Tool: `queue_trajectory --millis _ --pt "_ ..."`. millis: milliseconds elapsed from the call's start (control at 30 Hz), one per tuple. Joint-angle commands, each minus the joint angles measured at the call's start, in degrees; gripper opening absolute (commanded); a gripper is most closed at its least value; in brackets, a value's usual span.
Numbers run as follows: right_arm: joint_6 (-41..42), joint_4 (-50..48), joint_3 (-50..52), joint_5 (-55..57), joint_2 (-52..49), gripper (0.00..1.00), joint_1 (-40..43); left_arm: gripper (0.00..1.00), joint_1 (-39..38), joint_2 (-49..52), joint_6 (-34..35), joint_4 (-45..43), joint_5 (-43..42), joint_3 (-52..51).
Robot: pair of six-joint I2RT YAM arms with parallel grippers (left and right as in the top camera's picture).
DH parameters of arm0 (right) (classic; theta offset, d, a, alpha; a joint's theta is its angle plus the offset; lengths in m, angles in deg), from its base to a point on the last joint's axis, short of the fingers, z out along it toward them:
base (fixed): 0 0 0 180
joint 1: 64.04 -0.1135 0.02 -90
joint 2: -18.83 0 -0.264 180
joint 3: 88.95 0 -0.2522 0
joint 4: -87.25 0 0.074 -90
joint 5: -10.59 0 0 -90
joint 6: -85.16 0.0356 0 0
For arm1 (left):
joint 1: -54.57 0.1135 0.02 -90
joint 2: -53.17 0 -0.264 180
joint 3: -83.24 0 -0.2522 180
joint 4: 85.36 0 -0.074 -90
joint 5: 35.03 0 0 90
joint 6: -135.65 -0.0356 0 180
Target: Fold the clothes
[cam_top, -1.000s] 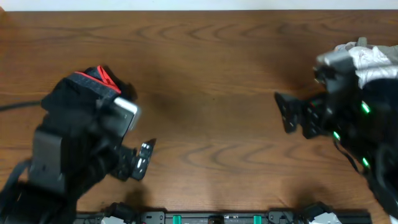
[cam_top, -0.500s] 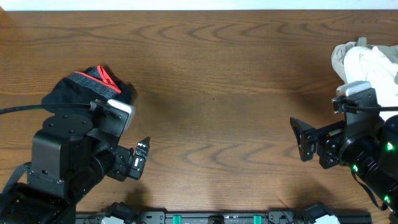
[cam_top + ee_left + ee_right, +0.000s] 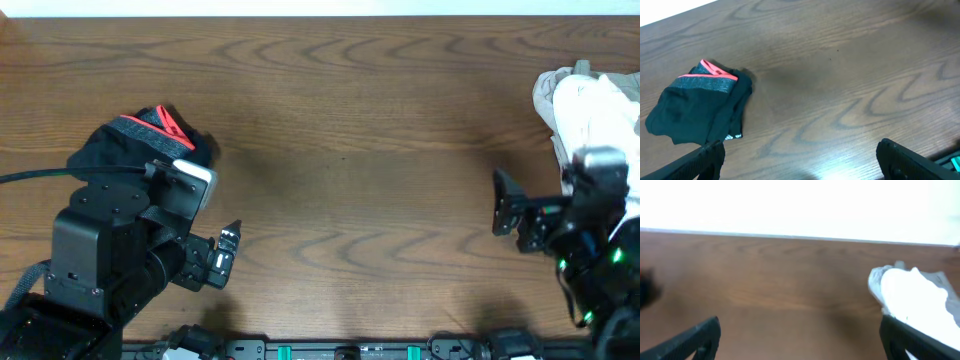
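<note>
The clothes (image 3: 140, 145) lie folded into a small black bundle at the left of the table, grey waistband and red-orange edge on top. In the left wrist view the clothes (image 3: 700, 105) sit at the left, beyond the fingers. My left gripper (image 3: 226, 256) hangs open near the front edge, to the right of and in front of the bundle, holding nothing. Its fingers (image 3: 700, 162) stand wide apart over bare wood. My right gripper (image 3: 505, 205) is open at the far right, empty, far from the clothes. In the right wrist view the gripper (image 3: 800, 340) frames bare table.
A pile of white cloth (image 3: 590, 100) lies at the back right, just behind the right arm, and appears as white cloth (image 3: 912, 292) in the right wrist view. The wooden table (image 3: 350, 150) stretches between the arms. A rail with green parts (image 3: 340, 350) runs along the front edge.
The right arm has drawn back to the right and toward the front, uncovering the white cloth. The left arm settled early on and then stayed still. Both grippers remain open.
</note>
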Motion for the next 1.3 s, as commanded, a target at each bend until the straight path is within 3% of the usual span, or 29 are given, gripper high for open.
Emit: queue_trajectory --millis 0,200,567,867,1267 --pt "-0.7 -4.2 10.9 -1.7 8.2 0.99 3.1 0.98 -0.3 0.0 0.3 0.1 0.5 0.0" --pt "-0.7 -9.4 30.4 -1.5 22.8 0.99 4.6 0.98 -0.3 0.0 0.3 0.1 0.5 0.0" --pt "-0.3 -16.7 48.4 -3.3 36.6 0.99 4.6 0.98 -0.3 0.0 0.3 0.1 0.5 0.0" --pt "0.0 -20.7 56.4 -6.9 36.3 0.99 4.6 0.98 -0.3 0.0 0.3 0.1 0.5 0.0" --pt "0.0 -22.6 56.7 -7.5 35.3 0.99 4.6 0.98 -0.3 0.0 0.3 0.1 0.5 0.0"
